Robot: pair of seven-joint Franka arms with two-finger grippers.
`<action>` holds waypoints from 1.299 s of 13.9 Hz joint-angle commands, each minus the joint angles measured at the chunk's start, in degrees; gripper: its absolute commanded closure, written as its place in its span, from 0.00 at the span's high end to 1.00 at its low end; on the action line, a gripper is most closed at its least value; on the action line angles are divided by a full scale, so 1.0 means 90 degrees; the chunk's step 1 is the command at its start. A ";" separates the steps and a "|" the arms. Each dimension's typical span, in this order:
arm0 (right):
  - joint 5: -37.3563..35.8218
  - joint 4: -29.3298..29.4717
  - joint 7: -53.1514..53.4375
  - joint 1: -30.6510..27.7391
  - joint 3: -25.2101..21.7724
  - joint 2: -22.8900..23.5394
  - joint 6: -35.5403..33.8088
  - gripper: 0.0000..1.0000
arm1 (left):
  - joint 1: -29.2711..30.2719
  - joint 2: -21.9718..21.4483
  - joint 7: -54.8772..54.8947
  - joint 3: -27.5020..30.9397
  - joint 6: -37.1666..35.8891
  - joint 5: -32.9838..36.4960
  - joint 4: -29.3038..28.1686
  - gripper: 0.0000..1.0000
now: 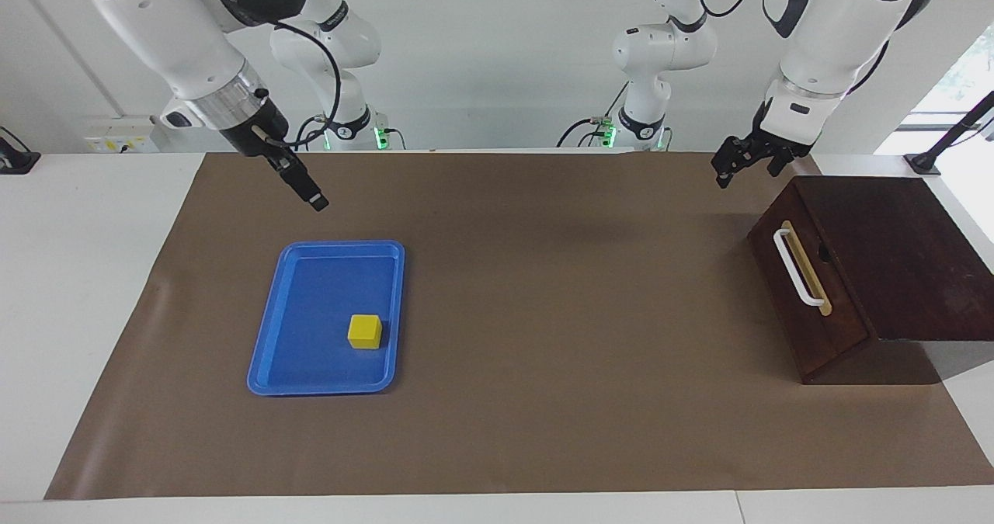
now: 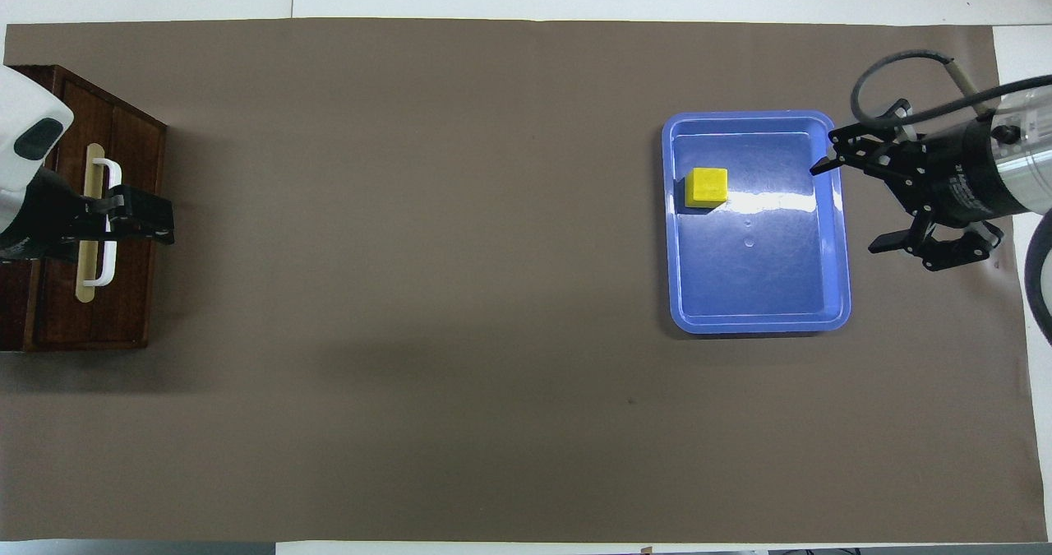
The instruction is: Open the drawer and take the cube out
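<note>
The drawer (image 1: 825,307) has a dark brown front with a white bar handle (image 1: 798,269), and it sits flush in its wooden cabinet at the left arm's end of the table. The yellow cube (image 1: 364,331) lies in a flat blue tray (image 1: 326,388) at the right arm's end, and nothing touches it. My right gripper (image 2: 851,207) is open and empty, raised high over the mat by the tray's edge. My left gripper (image 1: 744,168) hangs open and empty in the air over the mat beside the cabinet, clear of the handle (image 2: 105,269).
A brown mat (image 1: 543,400) covers most of the white table. The cabinet's top (image 1: 893,252) is flat and reaches the table's end. Both arm bases (image 1: 637,128) stand at the robots' edge. Open mat lies between the tray (image 2: 756,325) and the drawer (image 2: 131,300).
</note>
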 commanded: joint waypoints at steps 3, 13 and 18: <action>-0.0889 -0.0178 -0.3250 -0.0011 0.0024 -0.0207 0.0003 1.00 | -0.0042 -0.0038 0.0225 0.0108 -0.0392 -0.0105 0.0213 1.00; -0.1434 -0.0451 -0.5776 -0.0011 0.0014 -0.0392 -0.0407 1.00 | -0.0022 -0.0067 0.0235 0.0098 -0.0216 -0.0105 0.0203 1.00; -0.1427 -0.0403 -0.5748 -0.0079 -0.0015 -0.0353 -0.0397 1.00 | -0.0061 -0.0067 0.0186 0.0069 -0.0235 -0.0086 0.0203 1.00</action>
